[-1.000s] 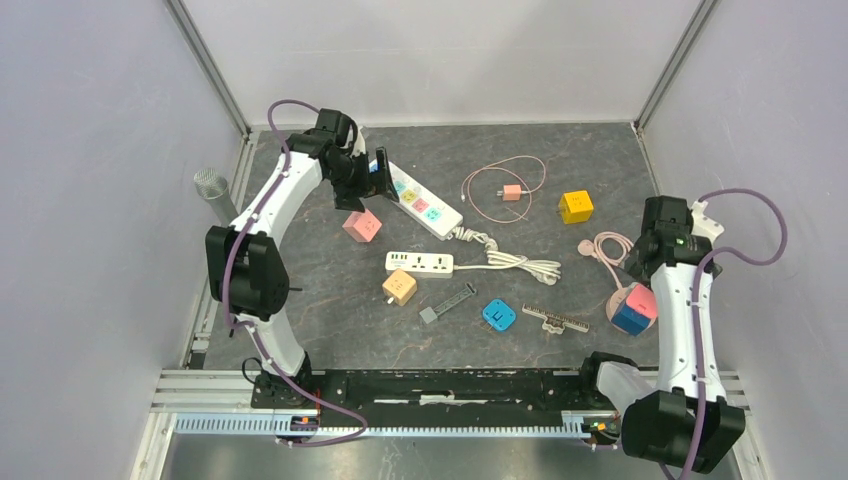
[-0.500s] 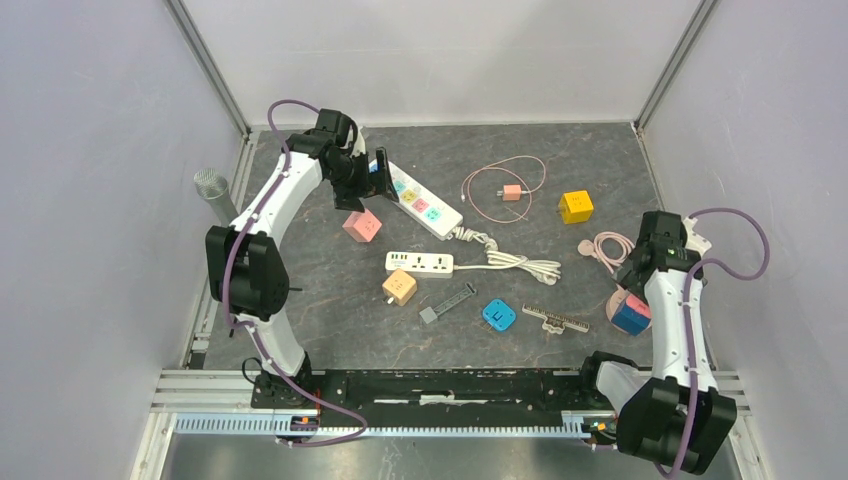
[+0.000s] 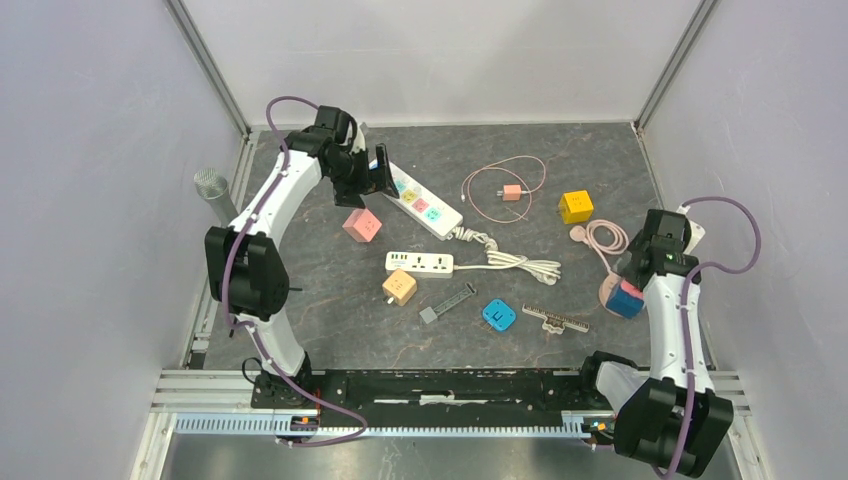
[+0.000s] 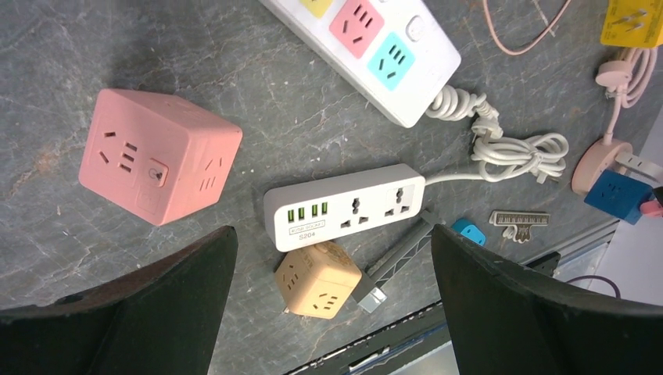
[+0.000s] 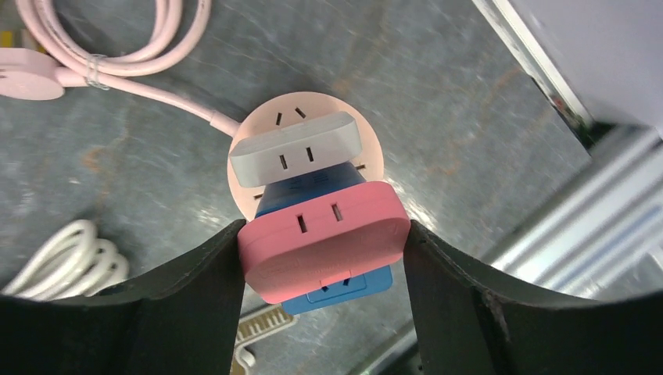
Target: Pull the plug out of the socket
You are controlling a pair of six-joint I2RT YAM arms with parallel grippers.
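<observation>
R gripper [image 5: 322, 234] clamped on pink plug [image 5: 320, 254], which sits atop the round socket [image 5: 313, 104] nr table's right edge. I see finger contact on wrist cam only; on top cam the arm mostly hides it. L gripper [image 4: 332, 234] wide open.

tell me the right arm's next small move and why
Probably pull the pink plug straight away from the round pink socket: the right gripper brackets it, fingers against both sides, and it sits stacked on the blue block over that socket.

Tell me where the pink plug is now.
In the right wrist view, the pink plug sits between the fingers of the right claw, stacked on a blue block over the round pink socket, near the coiled pink cable.
</observation>
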